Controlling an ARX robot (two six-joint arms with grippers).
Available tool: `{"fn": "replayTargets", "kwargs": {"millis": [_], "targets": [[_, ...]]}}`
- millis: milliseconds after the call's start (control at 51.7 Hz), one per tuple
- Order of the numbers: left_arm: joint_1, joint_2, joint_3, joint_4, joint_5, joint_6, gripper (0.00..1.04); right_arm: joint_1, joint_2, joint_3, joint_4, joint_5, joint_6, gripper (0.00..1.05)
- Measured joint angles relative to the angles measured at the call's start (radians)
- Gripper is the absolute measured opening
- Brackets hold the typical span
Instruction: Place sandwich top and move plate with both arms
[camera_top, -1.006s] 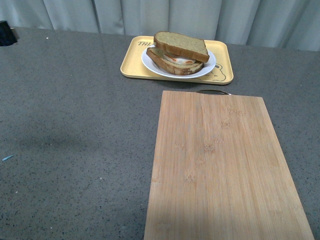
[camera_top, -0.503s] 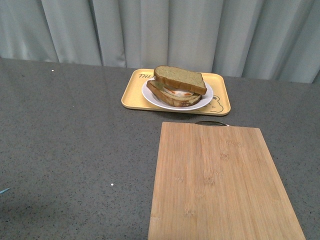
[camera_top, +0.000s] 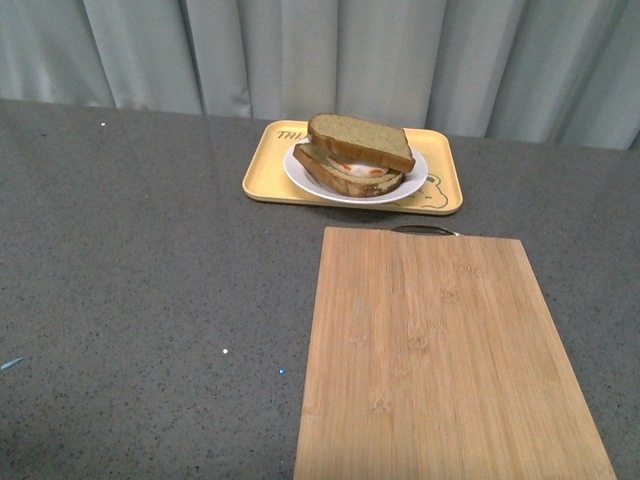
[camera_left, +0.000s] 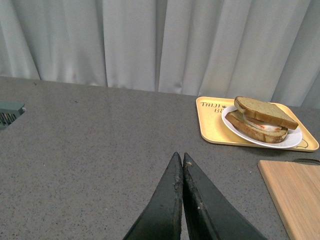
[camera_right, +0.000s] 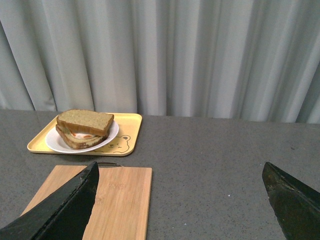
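Pale grey curtains (camera_top: 330, 55) hang behind a speckled grey countertop (camera_top: 140, 270). Over its left side, the left gripper (camera_left: 181, 162) has its thin black fingers pressed together, holding nothing. Far centre, a rectangular yellow tray (camera_top: 265, 160) carries the small round white plate (camera_top: 300, 172), where the plain tan-brown sandwich top (camera_top: 360, 140) lies on an egg-topped bread slice (camera_top: 345, 175). Nearer lies a bamboo cutting board (camera_top: 440, 350). The right gripper (camera_right: 182, 195) spreads wide, empty.

Staged test bench: grey curtain (camera_top: 320, 50), speckled tabletop (camera_top: 130, 260)
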Motion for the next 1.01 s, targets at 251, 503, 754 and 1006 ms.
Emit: {"fn": "replayTargets", "kwargs": {"millis": [251, 503, 754, 1006], "targets": [[0.000, -0.161, -0.002, -0.141, 0.000, 0.000, 0.04, 0.000, 0.000, 0.000, 0.000, 0.000, 0.000, 0.95], [0.000, -0.319, -0.002, -0.288, 0.000, 0.000, 0.04, 0.000, 0.000, 0.000, 0.000, 0.000, 0.000, 0.95], [0.000, -0.434, -0.002, -0.399, 0.000, 0.000, 0.04, 0.000, 0.000, 0.000, 0.000, 0.000, 0.000, 0.95], [0.000, -0.518, -0.002, -0.482, 0.000, 0.000, 0.04, 0.000, 0.000, 0.000, 0.000, 0.000, 0.000, 0.95]]}}
